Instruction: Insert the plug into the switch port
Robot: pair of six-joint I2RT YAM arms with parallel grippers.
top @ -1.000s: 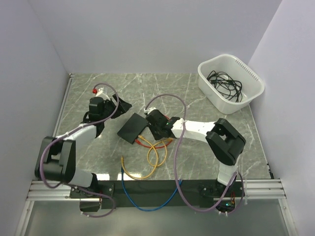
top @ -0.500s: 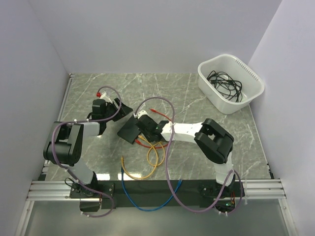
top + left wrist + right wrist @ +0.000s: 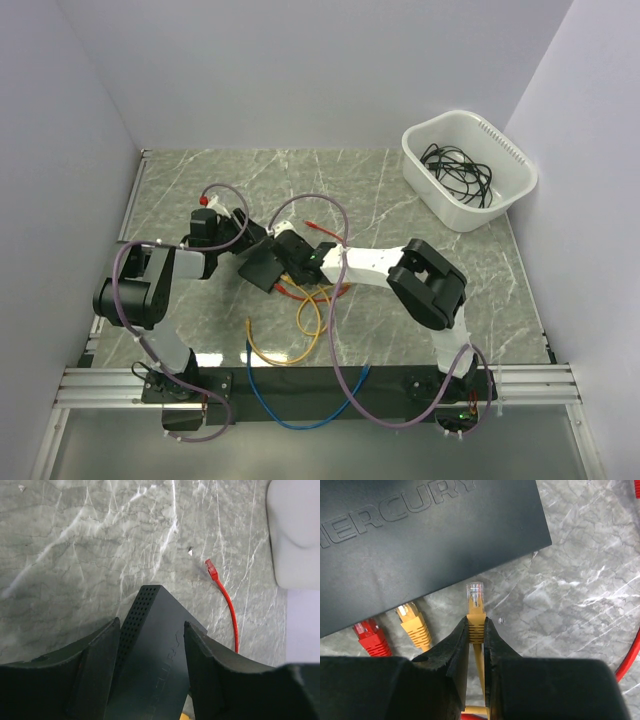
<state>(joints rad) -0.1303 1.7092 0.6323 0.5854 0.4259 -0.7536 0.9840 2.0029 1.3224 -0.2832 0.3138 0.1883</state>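
Observation:
The switch (image 3: 262,262), a flat matte-black box, lies on the marble table left of centre. In the left wrist view its corner with the perforated side (image 3: 152,645) sits between my left gripper's (image 3: 152,630) wide-spread fingers. My left gripper (image 3: 248,240) is open at the switch's far-left end. My right gripper (image 3: 476,630) is shut on a yellow plug (image 3: 475,615). The plug's clear tip points at the switch's edge (image 3: 420,555) and stops just short of it. In the top view the right gripper (image 3: 292,256) is at the switch's right side.
A second yellow plug (image 3: 412,622) and a red plug (image 3: 370,632) lie by the switch's edge. Yellow cable loops (image 3: 300,330) and a red cable (image 3: 320,228) lie nearby. Another red plug (image 3: 211,569) lies beyond the switch. A white tub (image 3: 510,150) holding black cables stands at the back right.
My left gripper has come down onto the switch's far-left corner. My right gripper has moved left with the yellow plug, up to the switch's right edge.

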